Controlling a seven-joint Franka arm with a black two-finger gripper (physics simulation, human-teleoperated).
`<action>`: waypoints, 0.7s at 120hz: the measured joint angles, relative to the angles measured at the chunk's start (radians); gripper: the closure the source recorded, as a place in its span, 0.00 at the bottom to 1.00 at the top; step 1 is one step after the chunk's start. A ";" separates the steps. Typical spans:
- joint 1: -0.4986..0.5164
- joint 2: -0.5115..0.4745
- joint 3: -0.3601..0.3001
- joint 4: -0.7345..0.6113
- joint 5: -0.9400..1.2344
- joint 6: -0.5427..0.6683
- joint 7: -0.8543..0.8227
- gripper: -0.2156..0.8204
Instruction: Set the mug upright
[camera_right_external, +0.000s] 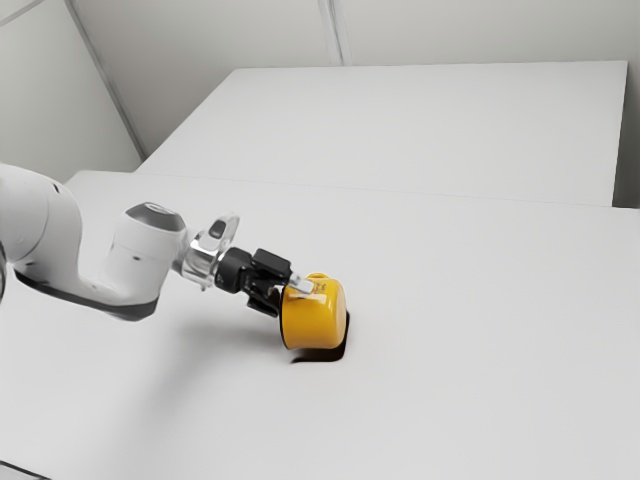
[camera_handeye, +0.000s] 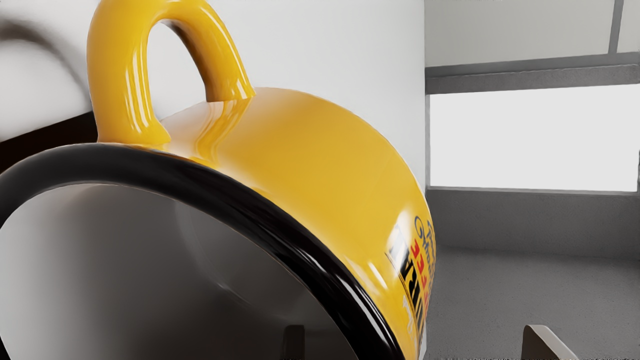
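The yellow mug (camera_right_external: 318, 318) lies on its side on the table, its black-rimmed mouth facing the arm and its base toward the exterior view's right. At the upper part of the rim is my gripper (camera_right_external: 290, 291). Up close in the wrist view, the mug (camera_handeye: 310, 150) shows its handle, printed side and grey inside. My gripper (camera_handeye: 417, 342) is open across the mug's wall: one finger (camera_handeye: 294, 342) reaches into the mouth, the other finger (camera_handeye: 542, 342) stands outside, with space between it and the wall.
The white table (camera_right_external: 480, 350) extends around the mug. A second white surface (camera_right_external: 420, 120) lies behind it in the exterior view. Dark shadow falls beside the mug's base.
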 joint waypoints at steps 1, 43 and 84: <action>0.000 0.001 0.000 0.001 -0.001 -0.001 0.002 0.38; 0.000 0.015 -0.001 0.009 -0.027 -0.025 0.060 0.75; 0.000 -0.014 -0.006 0.016 -0.017 -0.021 0.093 0.92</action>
